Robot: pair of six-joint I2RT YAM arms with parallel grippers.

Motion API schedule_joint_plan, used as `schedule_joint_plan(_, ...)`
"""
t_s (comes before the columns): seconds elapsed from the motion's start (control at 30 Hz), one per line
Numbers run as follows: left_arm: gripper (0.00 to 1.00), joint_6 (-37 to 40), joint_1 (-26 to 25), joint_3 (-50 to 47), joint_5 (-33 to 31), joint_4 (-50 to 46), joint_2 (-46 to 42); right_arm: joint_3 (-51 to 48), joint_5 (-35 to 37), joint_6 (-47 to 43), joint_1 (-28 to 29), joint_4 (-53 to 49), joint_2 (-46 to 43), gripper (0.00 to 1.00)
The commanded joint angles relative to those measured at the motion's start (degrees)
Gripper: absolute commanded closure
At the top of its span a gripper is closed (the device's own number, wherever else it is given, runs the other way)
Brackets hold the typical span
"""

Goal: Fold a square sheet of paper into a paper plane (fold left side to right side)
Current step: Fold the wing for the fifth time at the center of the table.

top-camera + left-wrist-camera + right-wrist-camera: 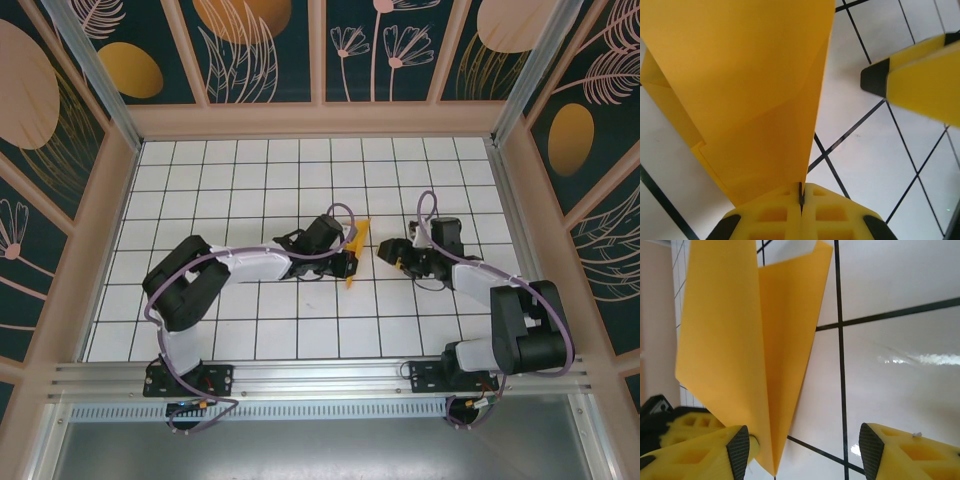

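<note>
The orange sheet of paper (357, 248) is folded into a narrow, pointed paper plane shape and stands on edge above the table's middle. My left gripper (344, 260) is shut on its lower edge. In the left wrist view the folded layers (750, 90) rise from the closed jaws of that gripper (801, 197). My right gripper (392, 256) stands open just right of the paper. In the right wrist view the paper's pointed end (745, 350) hangs between the open fingers of the right gripper (804, 446), close to the left pad (739, 450), and the right pad stands well clear of it.
The white grid-tiled table (250, 170) is ringed by wooden-framed walls (320, 120). A metal rail (320, 375) runs along the near edge by the arm bases. A yellow finger of the right gripper (920, 75) shows close beside the paper in the left wrist view.
</note>
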Motion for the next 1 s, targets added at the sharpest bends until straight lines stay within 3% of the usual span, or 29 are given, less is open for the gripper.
schedule_joint_plan(0.0, 1.00, -1.7, 1.8, -0.9, 6.7, 5.2, 2.2, -1.3, -0.2, -0.3, 0.5, 5.5, -1.0, 0.37)
schedule_joint_plan(0.37, 1.00, -3.5, 5.3, -0.3, 13.9, 9.7, 6.7, -1.0, 0.3, 2.9, 2.7, 14.7, 3.9, 0.38)
schedule_joint_plan(0.97, 1.00, -7.0, 7.6, -2.0, 18.8, 17.1, 9.4, 5.2, 2.1, 5.7, 4.7, 20.8, 16.1, 0.45)
